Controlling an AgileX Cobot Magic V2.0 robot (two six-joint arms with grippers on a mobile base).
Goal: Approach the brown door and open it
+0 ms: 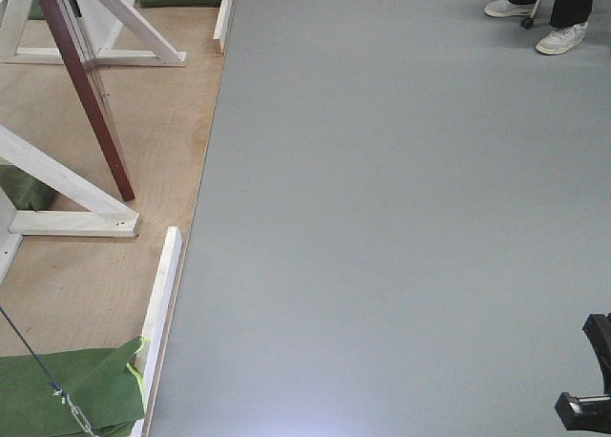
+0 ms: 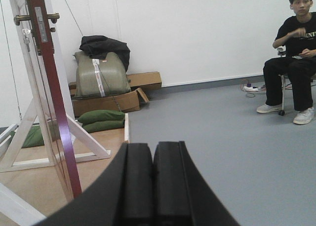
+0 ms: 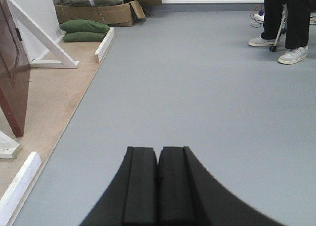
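Left gripper point(image 2: 153, 154): pads pressed together, nothing between them. Right gripper point(image 3: 158, 157): likewise closed and empty, above grey floor point(image 3: 197, 88). Brown door point(image 2: 56, 102) stands on plywood platform point(image 1: 95, 284), set back from the platform's floor-side edge, and is seen nearly edge-on from left wrist. Brass lever handle point(image 2: 22, 19) sits high on it. White frame braces point(image 2: 89, 138) flank the door. Green sandbags point(image 2: 101, 117) lie at the platform's far edge.

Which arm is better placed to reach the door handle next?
Left, probably. Its wrist view shows the door and brass handle up left of the closed left fingers; the right wrist view catches only the door's lower part, no handle.
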